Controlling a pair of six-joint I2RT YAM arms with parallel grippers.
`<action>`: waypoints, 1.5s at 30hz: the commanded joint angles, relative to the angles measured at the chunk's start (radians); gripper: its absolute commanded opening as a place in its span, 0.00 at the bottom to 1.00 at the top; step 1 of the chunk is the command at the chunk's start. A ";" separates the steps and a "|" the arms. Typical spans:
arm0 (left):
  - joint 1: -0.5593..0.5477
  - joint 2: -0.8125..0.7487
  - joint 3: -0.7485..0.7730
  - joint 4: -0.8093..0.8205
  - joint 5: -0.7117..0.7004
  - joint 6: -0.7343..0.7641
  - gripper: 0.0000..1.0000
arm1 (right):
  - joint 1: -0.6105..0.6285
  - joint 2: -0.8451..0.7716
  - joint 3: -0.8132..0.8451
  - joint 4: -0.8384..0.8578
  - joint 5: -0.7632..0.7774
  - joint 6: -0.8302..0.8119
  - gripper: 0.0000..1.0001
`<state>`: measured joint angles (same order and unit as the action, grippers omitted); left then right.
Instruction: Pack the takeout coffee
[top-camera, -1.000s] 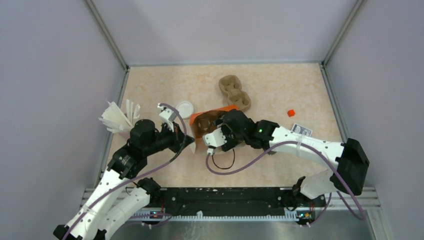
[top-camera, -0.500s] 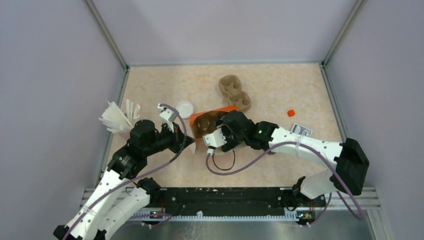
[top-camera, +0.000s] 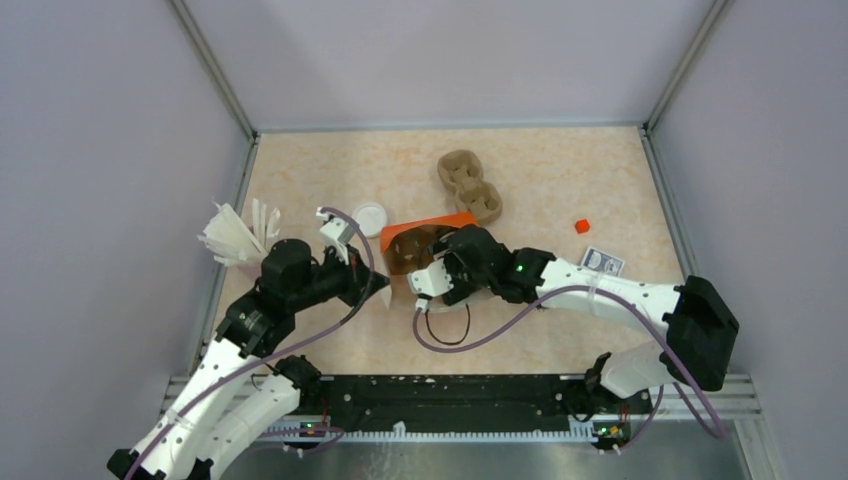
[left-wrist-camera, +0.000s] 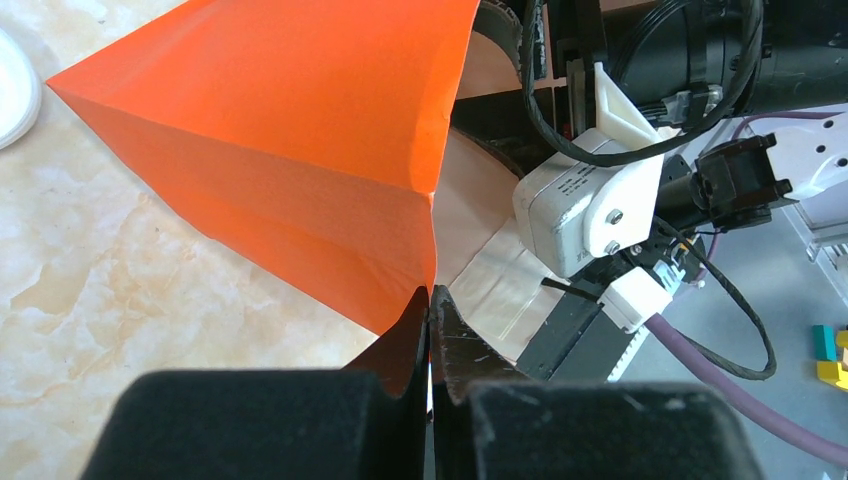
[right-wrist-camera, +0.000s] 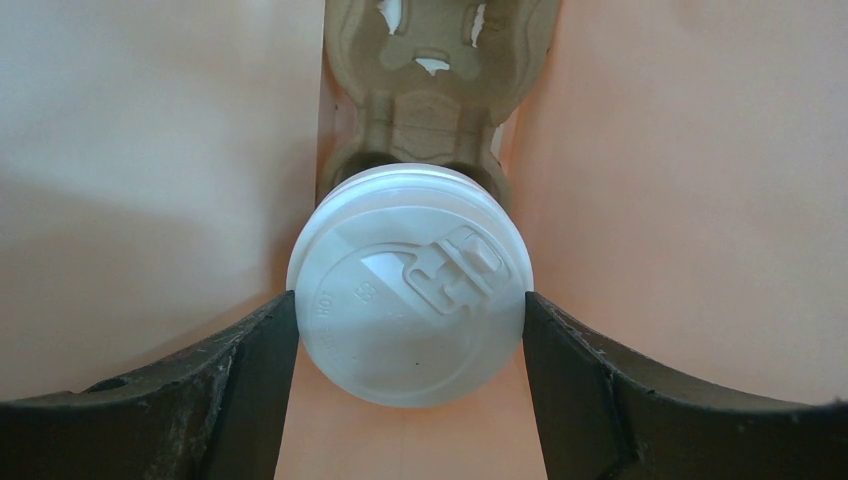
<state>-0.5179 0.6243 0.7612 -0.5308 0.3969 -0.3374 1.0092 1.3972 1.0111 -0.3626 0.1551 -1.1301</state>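
Bag (left-wrist-camera: 270, 130) stands upright on the table (top-camera: 320, 170), mouth up. Left gripper (left-wrist-camera: 430, 325) is pinched tight on the bag's mouth edge, fingers pressed together with the paper between them. Right gripper (right-wrist-camera: 410, 300) reaches into the bag and clamps the cup (right-wrist-camera: 410, 280), with a finger touching each side of the white lid. The cup is inside the bag, lid facing the wrist camera, just in front of a pulp tray (right-wrist-camera: 430, 90) deeper in. Whether the cup sits in the tray cannot be told. Second tray (top-camera: 470, 185) and loose lid (top-camera: 369, 216) lie outside on the table.
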 joint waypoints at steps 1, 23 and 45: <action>0.002 -0.002 -0.008 0.035 0.021 0.003 0.00 | -0.028 -0.011 -0.024 0.043 -0.003 0.016 0.61; 0.001 0.005 0.001 0.032 0.016 0.006 0.00 | -0.047 0.022 -0.027 0.053 0.007 0.019 0.64; 0.001 0.026 0.011 0.045 0.029 0.005 0.00 | -0.067 0.042 -0.040 0.070 0.011 0.035 0.63</action>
<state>-0.5179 0.6506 0.7570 -0.5259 0.3973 -0.3374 0.9764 1.4189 0.9813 -0.2832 0.1581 -1.1297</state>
